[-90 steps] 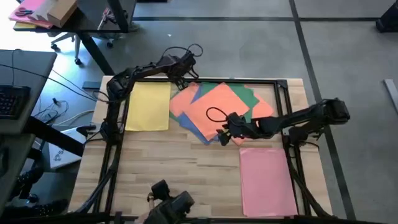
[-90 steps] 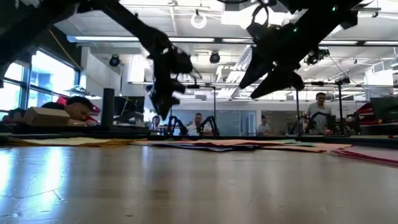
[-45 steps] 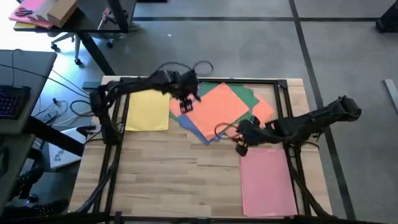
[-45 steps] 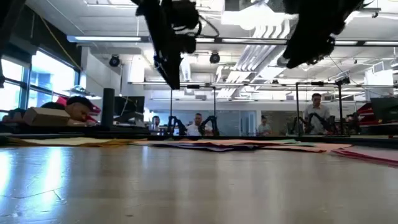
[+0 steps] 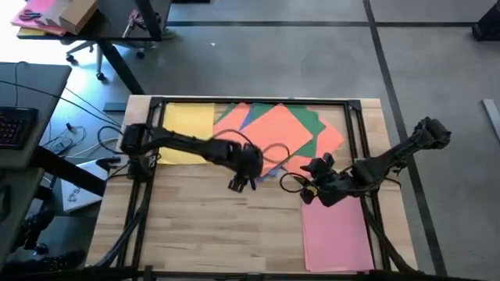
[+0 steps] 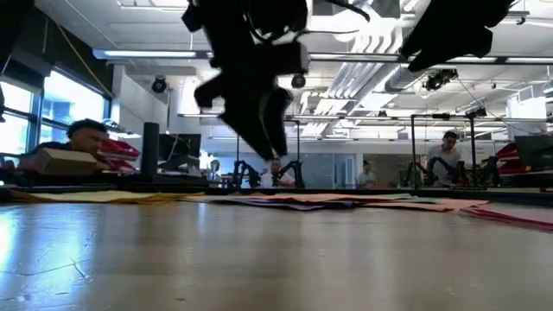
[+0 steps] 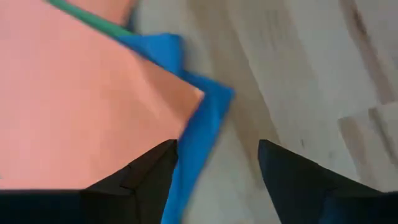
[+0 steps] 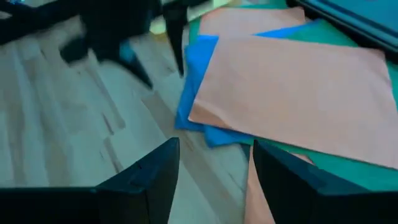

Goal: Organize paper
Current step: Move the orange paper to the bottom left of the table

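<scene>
A loose pile of paper is lying in the upper middle of the high view, on the far part of the desk: an orange sheet is sitting on top, turned like a diamond, with blue sheets showing under its lower left edge and green sheets showing at its upper right. A yellow sheet is lying flat and apart, to the left of the pile, and a pink sheet is lying alone in the lower right of the high view, near the desk's front edge. The left gripper is hanging just at the lower left corner of the pile, over the bare wood; in the left wrist view its two fingers are standing apart with nothing between them, and the corner of the blue sheets is lying just beyond them. The right gripper is staying to the right of it, between the pile and the upper edge of the pink sheet; in the right wrist view its fingers are also spread and empty, facing the orange and blue sheets. In the low view several people are showing far behind the desk, in the room.
</scene>
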